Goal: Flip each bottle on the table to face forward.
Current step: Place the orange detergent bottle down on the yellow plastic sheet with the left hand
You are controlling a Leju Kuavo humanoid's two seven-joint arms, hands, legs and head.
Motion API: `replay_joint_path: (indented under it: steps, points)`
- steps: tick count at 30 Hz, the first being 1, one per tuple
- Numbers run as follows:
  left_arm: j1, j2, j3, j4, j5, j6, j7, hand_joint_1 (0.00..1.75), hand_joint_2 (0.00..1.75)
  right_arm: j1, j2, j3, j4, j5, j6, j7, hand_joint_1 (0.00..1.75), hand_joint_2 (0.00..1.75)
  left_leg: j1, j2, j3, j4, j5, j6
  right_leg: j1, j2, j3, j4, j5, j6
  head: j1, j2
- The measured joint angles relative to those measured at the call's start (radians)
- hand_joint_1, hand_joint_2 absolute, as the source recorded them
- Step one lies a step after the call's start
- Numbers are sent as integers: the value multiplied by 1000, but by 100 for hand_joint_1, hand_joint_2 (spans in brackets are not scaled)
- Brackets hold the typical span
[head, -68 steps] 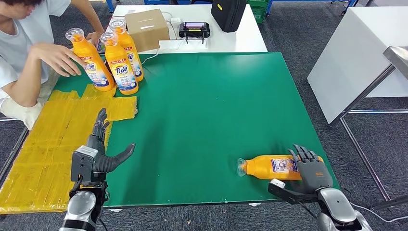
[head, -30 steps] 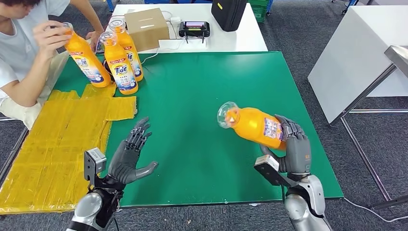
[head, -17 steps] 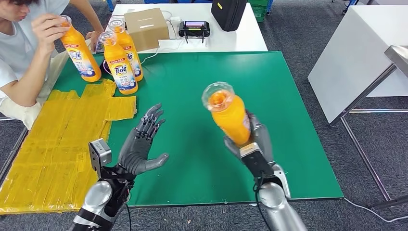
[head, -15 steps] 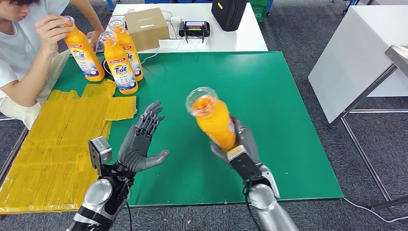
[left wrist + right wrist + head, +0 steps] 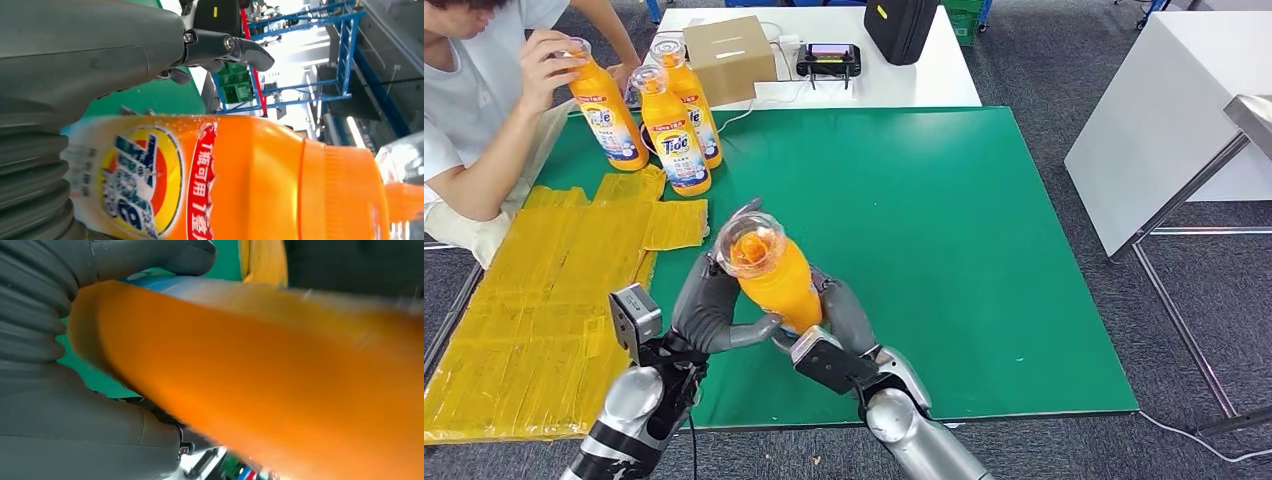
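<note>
My right hand (image 5: 846, 322) grips an orange Tide bottle (image 5: 776, 280) by its lower body and holds it tilted above the front of the green table (image 5: 944, 210), clear cap (image 5: 749, 241) up and toward me. My left hand (image 5: 707, 305) lies with its palm against the bottle's left side, thumb below it and fingers (image 5: 746, 212) stretched out behind the cap. In the left wrist view the bottle's label (image 5: 142, 180) faces the palm (image 5: 75, 60). The right wrist view shows the plain orange side (image 5: 275, 385), blurred, against my right hand (image 5: 60, 415).
Two upright Tide bottles (image 5: 674, 135) (image 5: 694, 100) stand at the table's far left corner. A person there holds a third bottle (image 5: 609, 115). A yellow mat (image 5: 544, 300) covers the left side. A cardboard box (image 5: 729, 55), a black device (image 5: 827, 60) and a black bag (image 5: 899, 25) lie behind.
My right hand lifted the bottle from the front right of the table and carried it left to my left hand, which rose to meet it. The person picked up one bottle.
</note>
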Motion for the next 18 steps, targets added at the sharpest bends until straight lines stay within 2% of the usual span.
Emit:
replay_joint_path:
  steps: [18]
  points:
    - [-2, 3, -23, 1, -11, -7, -3, 0, 175, -24, 3, 43, 72, -24, -16, 0, 175, 175, 0, 0, 0, 0, 0, 0, 0, 0, 0, 0, 0, 0, 0, 0]
